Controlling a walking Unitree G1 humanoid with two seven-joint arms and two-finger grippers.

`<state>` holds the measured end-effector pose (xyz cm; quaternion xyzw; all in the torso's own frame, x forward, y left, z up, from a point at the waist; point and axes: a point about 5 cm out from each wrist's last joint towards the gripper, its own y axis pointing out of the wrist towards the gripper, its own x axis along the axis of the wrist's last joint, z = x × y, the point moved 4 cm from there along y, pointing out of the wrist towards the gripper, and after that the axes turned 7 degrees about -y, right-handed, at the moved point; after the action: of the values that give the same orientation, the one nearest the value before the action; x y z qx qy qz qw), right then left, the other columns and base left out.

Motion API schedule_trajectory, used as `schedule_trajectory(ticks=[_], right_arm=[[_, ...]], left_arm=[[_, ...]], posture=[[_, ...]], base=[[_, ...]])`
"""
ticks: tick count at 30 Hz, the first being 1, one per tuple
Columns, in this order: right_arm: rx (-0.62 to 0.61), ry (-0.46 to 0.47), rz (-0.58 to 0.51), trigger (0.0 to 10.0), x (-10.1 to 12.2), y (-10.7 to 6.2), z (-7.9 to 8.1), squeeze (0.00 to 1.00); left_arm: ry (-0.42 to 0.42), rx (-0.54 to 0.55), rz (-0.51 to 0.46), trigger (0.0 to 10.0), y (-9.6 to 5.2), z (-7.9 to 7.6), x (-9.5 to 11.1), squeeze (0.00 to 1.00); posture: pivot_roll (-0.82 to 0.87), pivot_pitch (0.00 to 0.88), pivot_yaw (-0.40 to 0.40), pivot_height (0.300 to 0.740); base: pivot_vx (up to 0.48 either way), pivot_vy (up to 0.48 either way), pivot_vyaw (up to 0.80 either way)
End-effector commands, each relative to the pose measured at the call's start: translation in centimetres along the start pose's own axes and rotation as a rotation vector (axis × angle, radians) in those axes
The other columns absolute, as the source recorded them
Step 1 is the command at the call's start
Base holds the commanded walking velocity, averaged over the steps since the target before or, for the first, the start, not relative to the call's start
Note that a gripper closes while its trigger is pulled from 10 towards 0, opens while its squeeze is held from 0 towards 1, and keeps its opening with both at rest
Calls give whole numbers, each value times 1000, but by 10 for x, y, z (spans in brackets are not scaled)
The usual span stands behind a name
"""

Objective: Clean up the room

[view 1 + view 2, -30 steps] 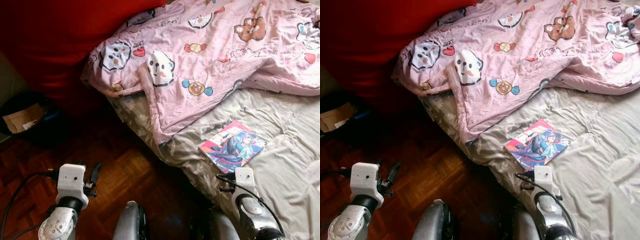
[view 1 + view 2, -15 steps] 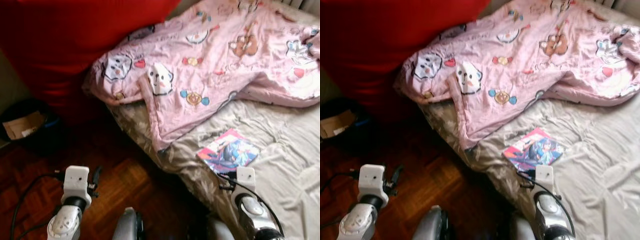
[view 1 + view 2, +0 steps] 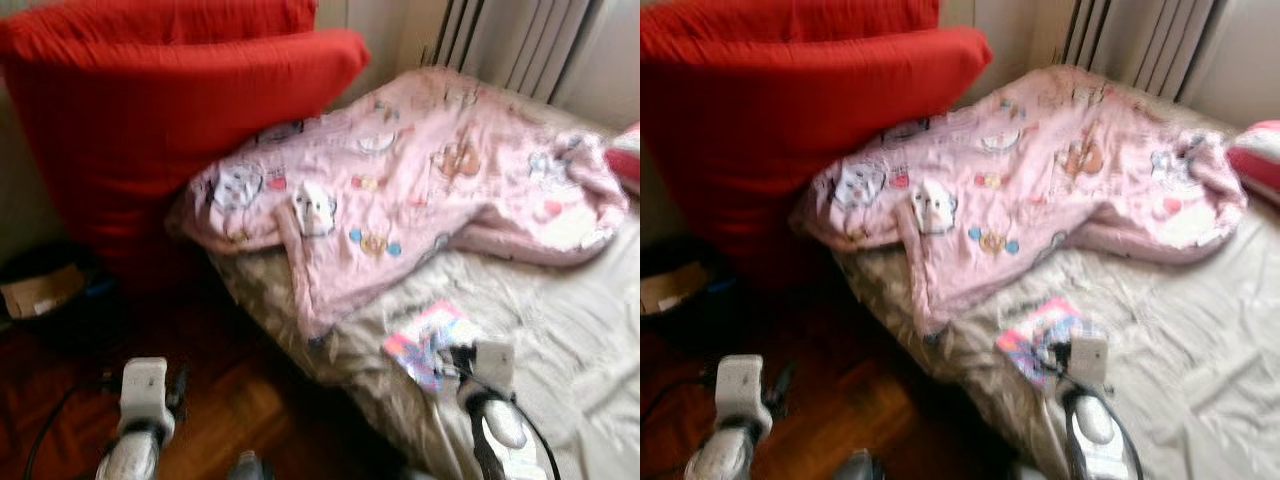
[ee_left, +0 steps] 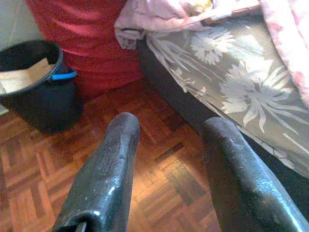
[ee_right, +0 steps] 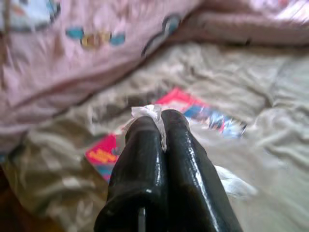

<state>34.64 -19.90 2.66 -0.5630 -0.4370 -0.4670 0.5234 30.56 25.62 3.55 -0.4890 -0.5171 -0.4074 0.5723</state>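
Jaws first: right gripper (image 5: pixel 161 123) has them pressed together w/ a scrap of white crinkly stuff, prob. plastic or tissue, pinched at the tips; left gripper (image 4: pixel 166 159) has them apart, empty, over the parquet floor (image 4: pixel 43 169) near a black bucket (image 4: pixel 41 94).

Right gripper hangs just above the bed (image 3: pixel 560 330), near the comic book (image 3: pixel 425 340), which lies flat on the grey sheet just below the edge of the pink blanket (image 3: pixel 420 190). Red cushion (image 3: pixel 150 130) leans at the bed's head end.

Book looks thin, light, floppy-ish, glossy cover so likely slippery. Flat on a soft sheet, so hard to get under; best bet is prob. the near corner or edge. Head views blurred.
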Motion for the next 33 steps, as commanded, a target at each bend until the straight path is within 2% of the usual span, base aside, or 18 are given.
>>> schedule_trajectory(ticks=[1, 5, 7, 8, 10, 14, 19, 24, 33], right_arm=[[-33, 19, -20, 10000, 2, -2, -9, 0], [-12, 16, -7, 10000, -1, -3, -8, 0], [-22, 23, 38, 10000, -11, -5, -11, 0], [-22, 23, 38, 10000, -11, -5, -11, 0], [-31, 17, 107, 10000, -25, -9, -14, 0], [-24, 9, 173, 10000, -40, -15, -14, 0], [-19, 14, 221, 10000, -52, -20, -12, 0], [-26, 4, 294, 10000, -69, -30, -14, 0], [-28, 5, 356, 10000, -85, -41, -13, 0]], left_arm=[[-19, 20, 27, 10000, -3, 3, -10, 0], [-29, 33, 72, 10000, -6, 5, -24, 0], [-51, 50, 122, 10000, -8, 8, -37, 0], [-51, 50, 122, 10000, -8, 8, -37, 0], [-63, 56, 161, 10000, -10, 8, -46, 0], [-65, 77, 255, 10000, -22, 12, -71, 0], [-72, 93, 303, 10000, -28, 15, -82, 0], [-73, 96, 344, 10000, -32, 13, -90, 0], [-63, 108, 422, 10000, -45, 16, -107, 0]], posture=[[62, 75, -32, 632], [54, 46, -34, 636], [51, 36, -35, 656], [51, 36, -35, 656], [61, 25, -37, 676], [73, 9, -40, 706], [72, 0, -41, 740], [75, 0, -41, 740], [79, 0, -37, 740]], base=[[0, 0, 0], [0, 0, 0], [0, 0, 0], [0, 0, 0], [0, 0, 0], [0, 0, 0], [0, 0, 0], [0, 0, 0], [0, 0, 0]])
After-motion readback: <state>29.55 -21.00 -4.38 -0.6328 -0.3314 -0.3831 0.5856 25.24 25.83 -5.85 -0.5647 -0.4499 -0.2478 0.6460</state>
